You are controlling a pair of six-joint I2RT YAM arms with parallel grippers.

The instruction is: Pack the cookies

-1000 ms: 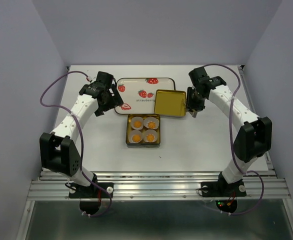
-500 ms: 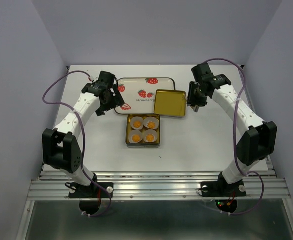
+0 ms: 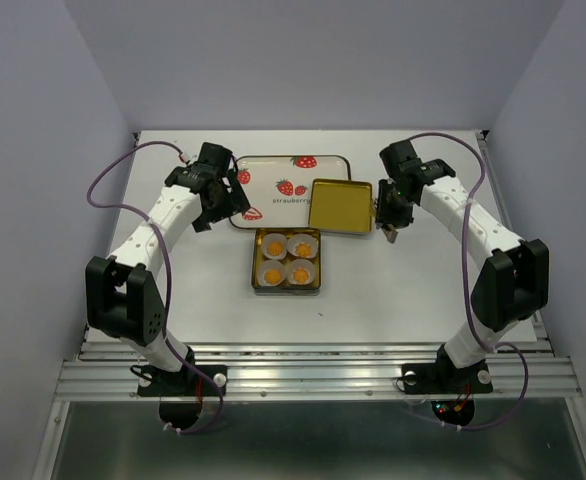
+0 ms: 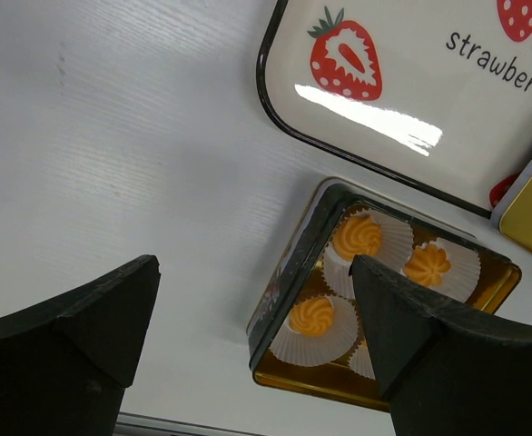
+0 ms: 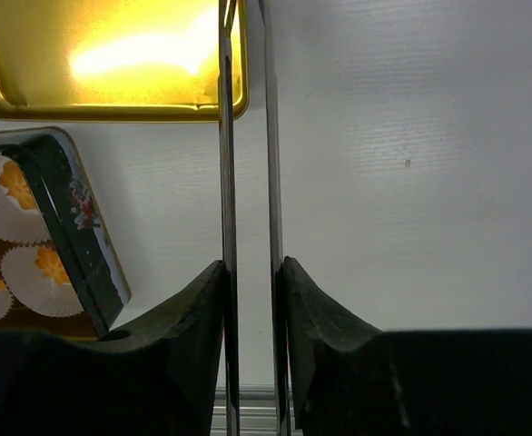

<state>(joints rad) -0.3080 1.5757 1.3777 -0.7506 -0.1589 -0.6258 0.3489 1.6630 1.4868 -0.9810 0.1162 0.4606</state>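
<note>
Several orange-yellow cookies (image 3: 288, 258) sit in white paper cups inside a small square tin (image 3: 255, 262) at the table's middle. The left wrist view shows the cookies (image 4: 357, 234) from above. My left gripper (image 3: 220, 204) hangs open and empty over the table, left of the tin and at the strawberry tray's corner; in its own view the left gripper (image 4: 252, 272) frames the tin's edge. My right gripper (image 3: 385, 214) is shut on a pair of metal tongs (image 5: 226, 136), right of the gold lid (image 3: 340, 206). The tong blades point down, with nothing between them.
A white tray (image 3: 273, 170) printed with strawberries lies at the back, and the gold lid overlaps its right end. The tin's dark printed wall (image 5: 71, 227) shows in the right wrist view. Purple cables loop off both arms.
The right gripper lifted back with the tongs, then came forward and down again beside the lid. The left arm drew in slightly at first, then held.
</note>
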